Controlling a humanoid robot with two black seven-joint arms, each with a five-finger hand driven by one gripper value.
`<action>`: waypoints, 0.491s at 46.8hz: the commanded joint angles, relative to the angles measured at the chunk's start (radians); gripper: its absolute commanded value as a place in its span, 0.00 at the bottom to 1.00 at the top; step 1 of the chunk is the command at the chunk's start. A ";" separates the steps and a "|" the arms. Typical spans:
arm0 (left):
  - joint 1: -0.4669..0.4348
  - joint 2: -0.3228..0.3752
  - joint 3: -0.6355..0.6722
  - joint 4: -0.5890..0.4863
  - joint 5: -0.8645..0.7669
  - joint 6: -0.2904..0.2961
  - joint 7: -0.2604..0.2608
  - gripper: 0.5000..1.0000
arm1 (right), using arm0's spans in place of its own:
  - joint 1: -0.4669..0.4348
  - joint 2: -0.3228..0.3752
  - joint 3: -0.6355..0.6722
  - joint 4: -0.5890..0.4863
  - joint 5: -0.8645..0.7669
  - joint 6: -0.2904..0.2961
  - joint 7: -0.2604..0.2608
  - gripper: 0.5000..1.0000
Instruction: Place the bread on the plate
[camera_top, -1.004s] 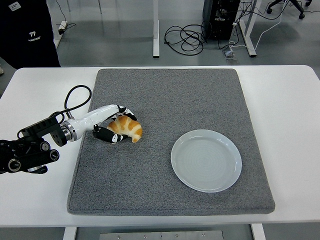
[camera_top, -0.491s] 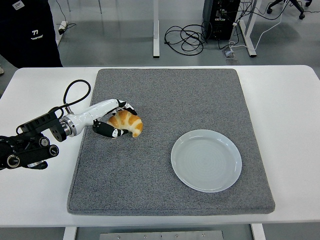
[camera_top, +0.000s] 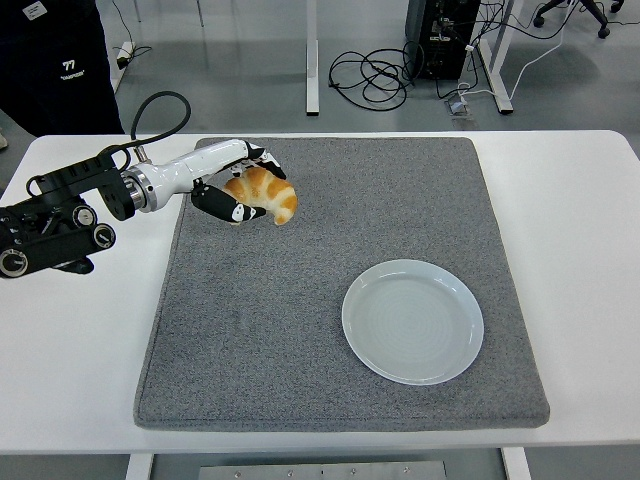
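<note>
1 croissant (camera_top: 264, 193) clasped between left hand (camera_top: 232, 183) fingers (camera_top: 222, 208), above mat (camera_top: 330, 330).

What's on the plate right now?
Nothing. The plate is bare all the way across, sitting on the gray mat. The bread is away from it, held in the left hand. What's under the plate is covered.

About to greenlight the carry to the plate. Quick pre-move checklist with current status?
1. Grasp: left hand closed around the croissant: ok.
2. Croissant lifted off the grey mat: looks raised, ok.
3. Plate empty, flat on the mat: ok.
4. Path from croissant to plate free of objects: ok.
5. Right arm: not in view, cannot tell.
6. Person stands at the table's far left corner, away from the path: ok.
</note>
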 joint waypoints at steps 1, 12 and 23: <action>-0.046 -0.006 0.000 -0.020 0.001 -0.021 0.007 0.00 | 0.000 0.000 0.000 0.000 0.000 0.000 -0.001 1.00; -0.132 -0.093 -0.001 -0.060 0.001 -0.024 0.053 0.00 | 0.000 0.000 0.000 0.000 0.000 0.000 -0.001 1.00; -0.157 -0.195 -0.001 -0.065 0.001 -0.021 0.061 0.00 | 0.000 0.000 0.002 -0.001 0.000 0.000 0.000 1.00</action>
